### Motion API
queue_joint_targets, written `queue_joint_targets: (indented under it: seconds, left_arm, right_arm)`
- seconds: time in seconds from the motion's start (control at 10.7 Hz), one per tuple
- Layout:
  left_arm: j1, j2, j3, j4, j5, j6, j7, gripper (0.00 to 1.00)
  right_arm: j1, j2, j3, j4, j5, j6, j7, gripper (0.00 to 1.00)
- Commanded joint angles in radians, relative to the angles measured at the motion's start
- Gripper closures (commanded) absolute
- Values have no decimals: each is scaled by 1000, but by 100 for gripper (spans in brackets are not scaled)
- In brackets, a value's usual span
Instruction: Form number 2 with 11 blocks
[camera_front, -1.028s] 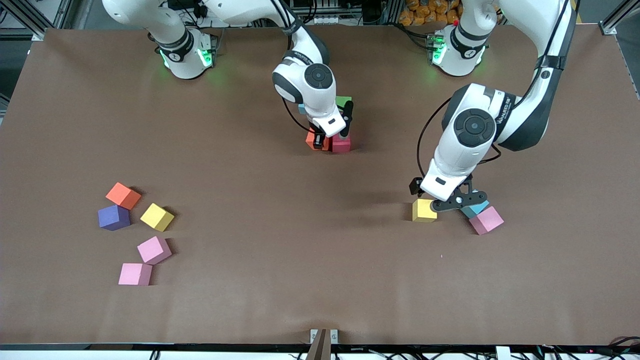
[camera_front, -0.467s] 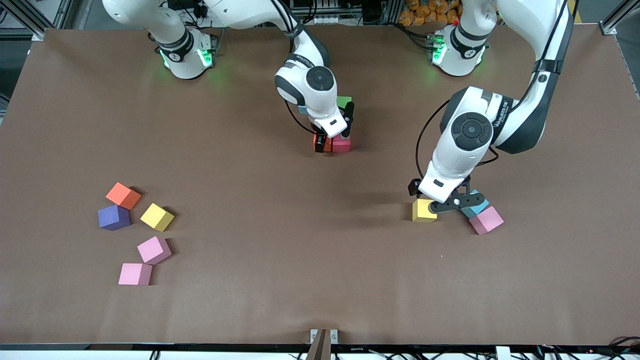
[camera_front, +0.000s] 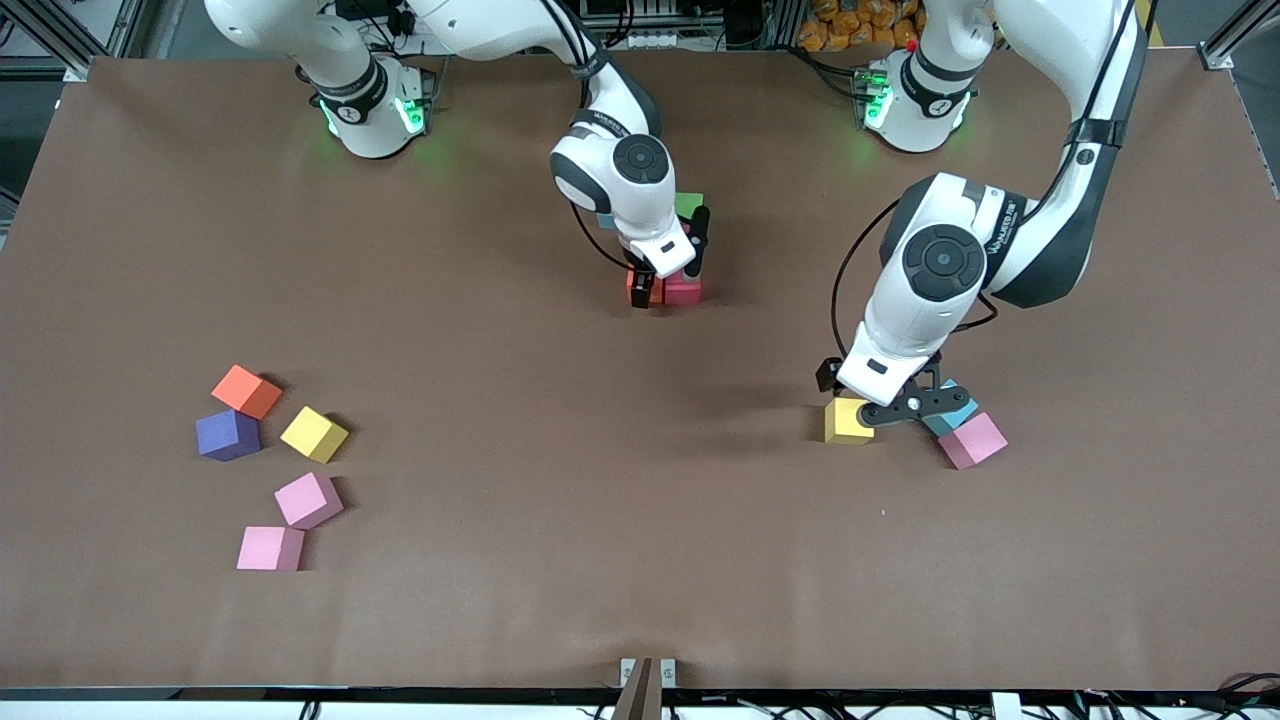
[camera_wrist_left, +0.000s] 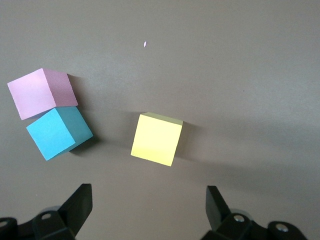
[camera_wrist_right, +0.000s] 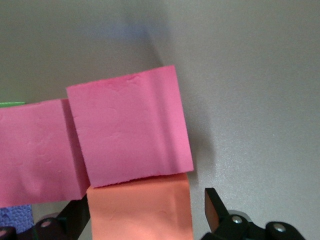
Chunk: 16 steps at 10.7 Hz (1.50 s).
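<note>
Your front camera sits high across the table (camera_front: 640, 560), facing both arm bases. Your left wrist camera looks straight down, from fairly close, on the yellow block (camera_wrist_left: 156, 139), which the front view shares (camera_front: 846, 420). Your right wrist camera looks down very close on the crimson block (camera_wrist_right: 130, 132), also shared (camera_front: 684, 290).

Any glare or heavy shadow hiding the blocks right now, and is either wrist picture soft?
Front view: even light, no glare, only soft shadows beside the yellow block under the left gripper. Left wrist view: sharp, with short shadows beside the yellow, blue and pink blocks. Right wrist view: the crimson block fills only part of the picture, with a dark shadow on the table.
</note>
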Motion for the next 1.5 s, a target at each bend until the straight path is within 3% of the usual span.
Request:
queue_joint_targets:
  seconds: [0.0,0.37,0.84,1.03,1.4]
  left_arm:
    - [-6,23,4,23,-15,-10,24,0]
    - [-4,88,6,23,-10,78,41,0]
    - [25,126,22,51,-19,82,149,0]
    - [25,146,55,51,-45,100,289,0]
    - [25,162,56,49,-131,120,295,0]
  right_arm:
    - [-8,-3,2,13,-6,-2,0,0]
    - [-23,-33,2,7,-5,-44,-2,0]
    - [-55,-124,2,7,3,-180,-26,0]
    - [-107,-164,0,8,5,-252,-26,0]
    - [-288,-205,-3,16,5,-360,-127,0]
